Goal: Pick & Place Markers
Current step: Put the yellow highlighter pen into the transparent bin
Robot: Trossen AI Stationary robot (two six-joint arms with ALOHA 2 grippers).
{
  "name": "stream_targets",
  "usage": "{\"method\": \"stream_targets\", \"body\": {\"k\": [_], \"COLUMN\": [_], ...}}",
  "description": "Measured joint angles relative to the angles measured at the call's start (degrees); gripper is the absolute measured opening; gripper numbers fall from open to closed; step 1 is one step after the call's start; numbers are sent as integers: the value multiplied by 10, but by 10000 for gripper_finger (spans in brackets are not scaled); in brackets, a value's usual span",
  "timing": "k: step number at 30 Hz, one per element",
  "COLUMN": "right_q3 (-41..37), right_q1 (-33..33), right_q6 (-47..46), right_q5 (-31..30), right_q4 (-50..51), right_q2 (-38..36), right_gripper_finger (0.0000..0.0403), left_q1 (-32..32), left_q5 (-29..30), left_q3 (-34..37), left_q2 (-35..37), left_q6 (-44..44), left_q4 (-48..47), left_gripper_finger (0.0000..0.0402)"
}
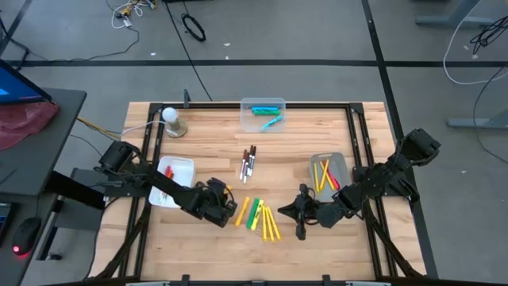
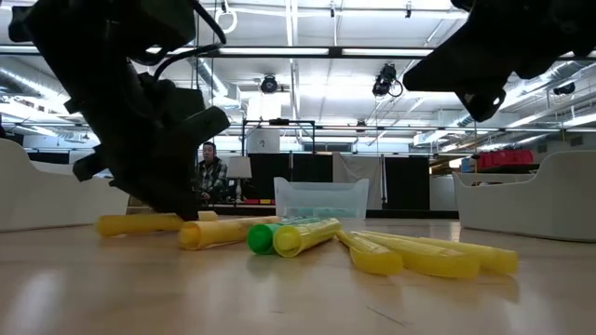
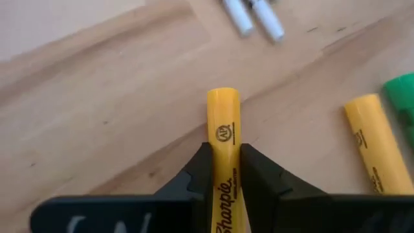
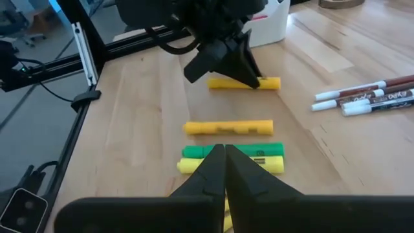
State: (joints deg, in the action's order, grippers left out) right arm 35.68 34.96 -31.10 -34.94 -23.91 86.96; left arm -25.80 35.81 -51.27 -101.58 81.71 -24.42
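I've got the left tool point(image 3: 223, 169) pinching a yellow marker point(image 3: 223, 129) lying flat on the desk point(image 3: 97, 116) nr the loose pile, prob. for lift-off, while the right tool point(image 4: 225, 169), pressed together, hangs just right of the pile.

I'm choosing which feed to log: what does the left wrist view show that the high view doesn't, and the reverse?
Only the left wrist view shows the left pincer closed on a yellow marker and its printed brand name. Only the high view shows the three bins: white, clear and grey, plus the right pincer. Both show the thin white markers and neighbouring yellow marker.
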Motion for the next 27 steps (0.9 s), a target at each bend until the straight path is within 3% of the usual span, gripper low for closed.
{"method": "stream_targets", "body": {"k": [5,11,15,18,21,27], "right_q3": [0,0,0,0,0,23], "right_q1": [-6,-20,-39,-54,-61,-65], "right_q6": [1,2,13,52,117,215], "right_q5": [1,0,1,20,42,55], "right_q4": [-1,-2,-30,-114,-262,-475], "right_q2": [0,1,23,58,105,184], "right_gripper_finger": [9,9,24,56,103,197], "left_q1": [-6,-27,-35,-35,-34,-30], "left_q5": [35,133,180,159,128,68], "left_q3": [-2,-2,-2,-2,-2,-2], "left_q2": [21,62,71,66,57,52], "left_q6": [-6,-82,-264,-443,-593,-728], "left_q4": [10,80,267,452,598,744], "left_gripper_finger": [56,56,56,56,56,55]}}
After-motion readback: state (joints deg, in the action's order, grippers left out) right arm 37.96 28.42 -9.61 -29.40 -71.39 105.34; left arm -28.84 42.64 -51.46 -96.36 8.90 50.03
